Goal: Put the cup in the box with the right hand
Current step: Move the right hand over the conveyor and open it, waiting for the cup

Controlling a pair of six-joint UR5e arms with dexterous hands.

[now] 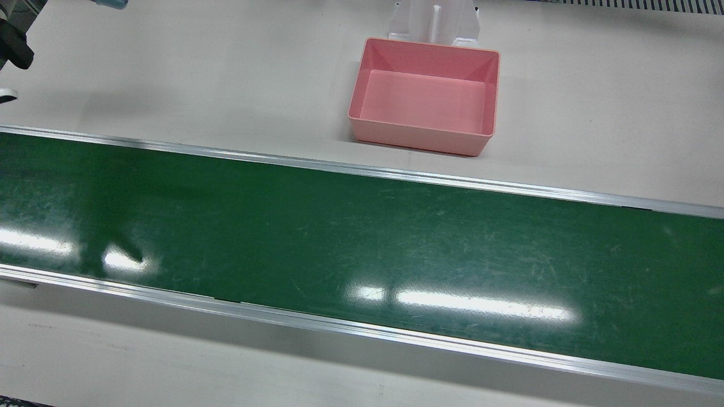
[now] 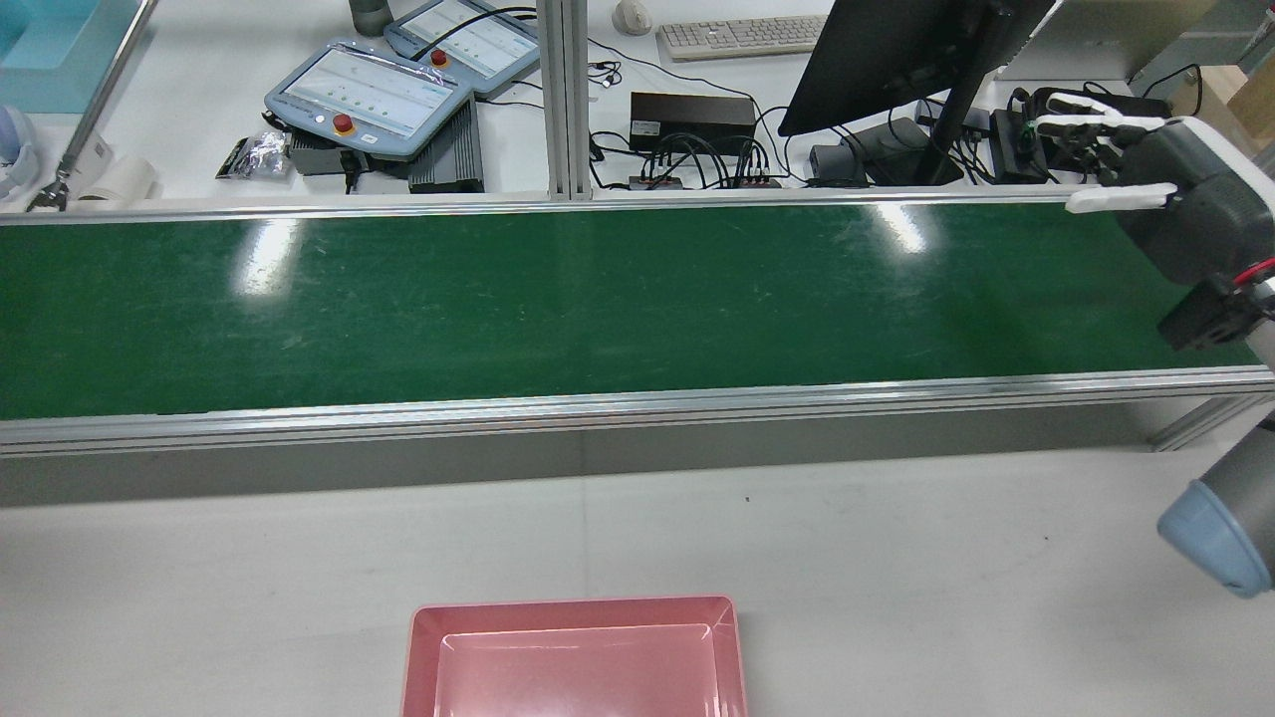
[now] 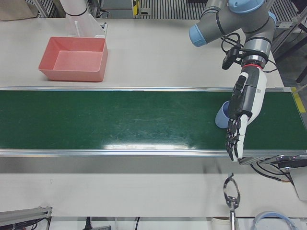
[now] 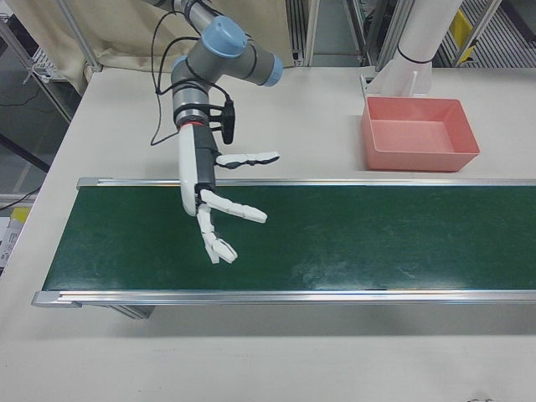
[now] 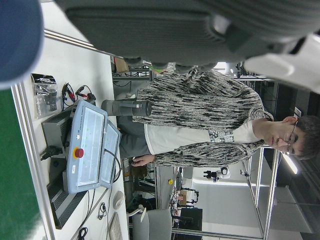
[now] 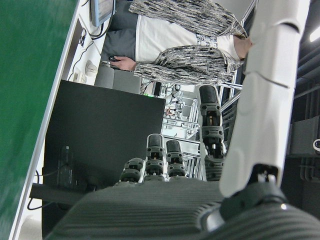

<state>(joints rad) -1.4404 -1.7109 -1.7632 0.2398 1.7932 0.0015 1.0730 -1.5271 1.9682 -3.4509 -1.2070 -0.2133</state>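
A light blue cup (image 3: 221, 116) stands on the green belt (image 3: 120, 120) near its end on my left arm's side. It also shows as a blue blur in the left hand view (image 5: 15, 40). My left hand (image 3: 244, 103) hangs over that end, fingers straight and pointing nearly level, open, close beside the cup. My right hand (image 4: 205, 201) is open with fingers spread above the belt's other end, far from the cup; it also shows in the rear view (image 2: 1165, 189). The pink box (image 1: 421, 135) stands empty on the white table behind the belt, and also shows in the right-front view (image 4: 419, 159).
A white arm pedestal (image 1: 432, 20) stands just behind the box. Aluminium rails (image 1: 362, 169) edge the belt. Beyond the belt are teach pendants (image 2: 369, 100), a monitor (image 2: 887, 50), cables and a standing person (image 5: 200, 120).
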